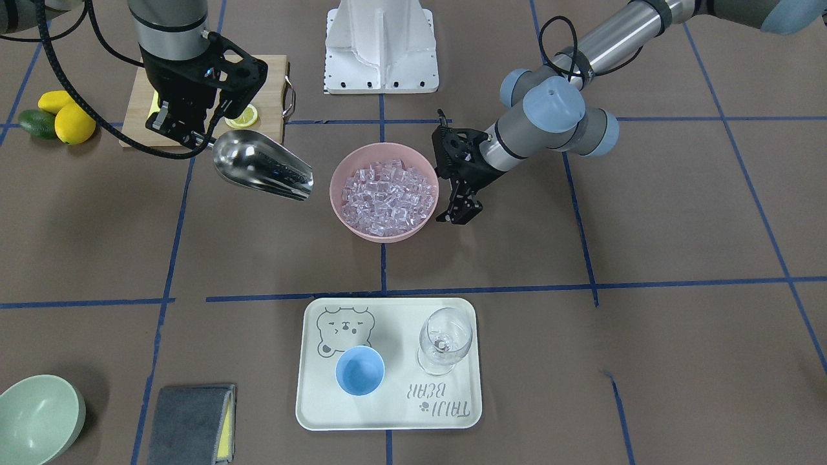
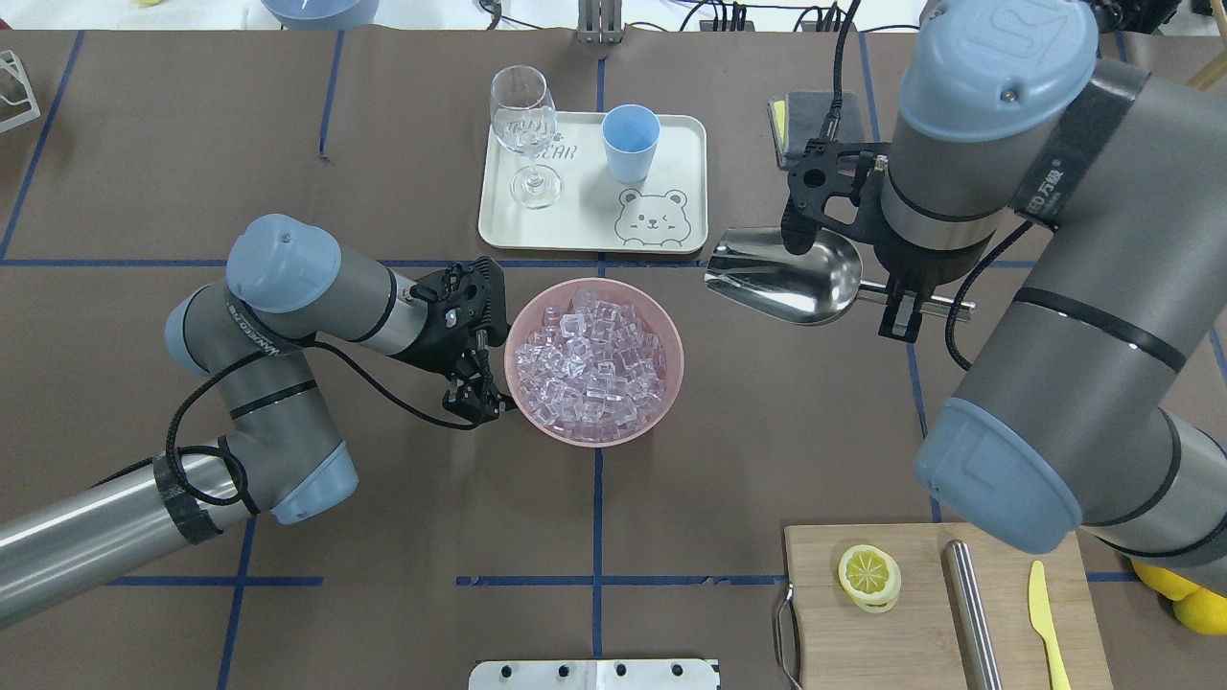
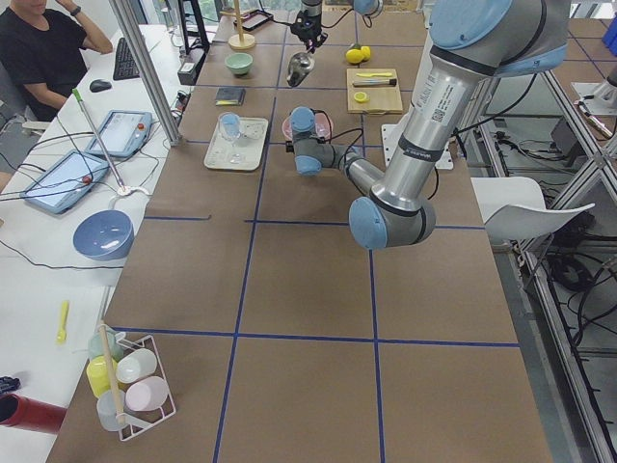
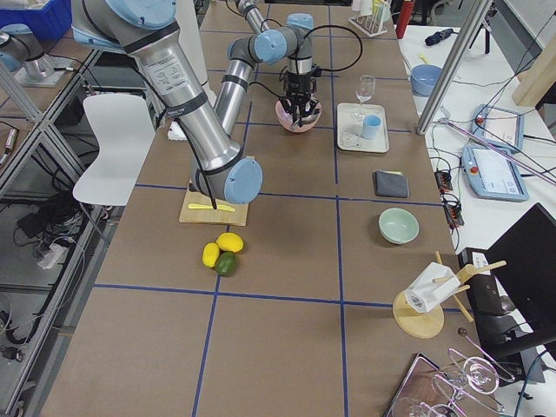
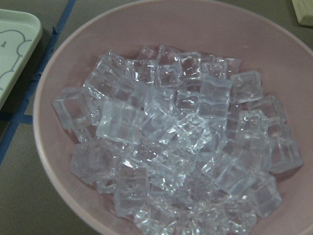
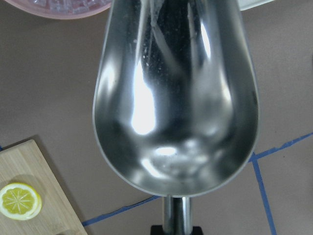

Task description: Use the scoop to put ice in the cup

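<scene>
Right gripper (image 2: pixel 901 303) fingers pinching scoop (image 2: pixel 791 278) handle, empty trough ahead of them, left gripper (image 2: pixel 472 395) beside bowl (image 2: pixel 674 331) of ice (image 2: pixel 592 369), finger state unclear.

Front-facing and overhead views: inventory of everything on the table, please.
pink bowl: one, pink, table centre
ice: many, clear, in the pink bowl
scoop: one, steel, empty, held beside the bowl
tray: one, cream, operators' side
cup: one, light blue, on the tray
wine glass: one, clear, on the tray beside the cup
cutting board: one, wood, robot's right
lemon slice, steel rod, yellow knife: one each, on the board
lemons: two, yellow, beside the board
green fruit: one, dark green, touching the lemons
green bowl: one, pale green, operators' edge
cloth: one, grey, next to the green bowl
left gripper: black, at the pink bowl's rim, state unclear
right gripper: black, shut on the scoop's handle
</scene>
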Robot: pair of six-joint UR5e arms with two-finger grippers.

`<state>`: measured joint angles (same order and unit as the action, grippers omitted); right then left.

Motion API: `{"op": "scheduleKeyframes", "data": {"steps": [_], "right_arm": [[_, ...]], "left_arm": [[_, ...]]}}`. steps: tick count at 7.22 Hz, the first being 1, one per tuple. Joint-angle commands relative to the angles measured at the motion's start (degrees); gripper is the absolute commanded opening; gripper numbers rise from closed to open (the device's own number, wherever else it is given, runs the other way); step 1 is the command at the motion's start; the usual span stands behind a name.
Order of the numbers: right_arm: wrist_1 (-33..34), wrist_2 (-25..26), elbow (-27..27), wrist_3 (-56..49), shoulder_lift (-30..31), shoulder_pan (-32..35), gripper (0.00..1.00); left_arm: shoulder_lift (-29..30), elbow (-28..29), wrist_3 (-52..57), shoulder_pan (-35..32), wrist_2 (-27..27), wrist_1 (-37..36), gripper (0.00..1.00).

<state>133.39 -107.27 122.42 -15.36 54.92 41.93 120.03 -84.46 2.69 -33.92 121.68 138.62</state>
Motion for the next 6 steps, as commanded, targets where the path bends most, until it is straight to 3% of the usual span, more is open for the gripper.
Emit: {"op": "scheduleKeyframes", "data": {"steps": [1, 6], "right_arm": [[0.4, 0.3, 0.1, 1.0, 0.2, -0.9, 0.00], [2.4, 0.9, -0.2, 1.1, -0.5, -2.5, 0.00]], "left_arm": [[-0.4, -0.4, 0.0, 0.3, 0.0, 0.2, 1.00], [-1.2, -0.7, -0.1, 1.1, 0.4, 0.2, 1.00]]}}
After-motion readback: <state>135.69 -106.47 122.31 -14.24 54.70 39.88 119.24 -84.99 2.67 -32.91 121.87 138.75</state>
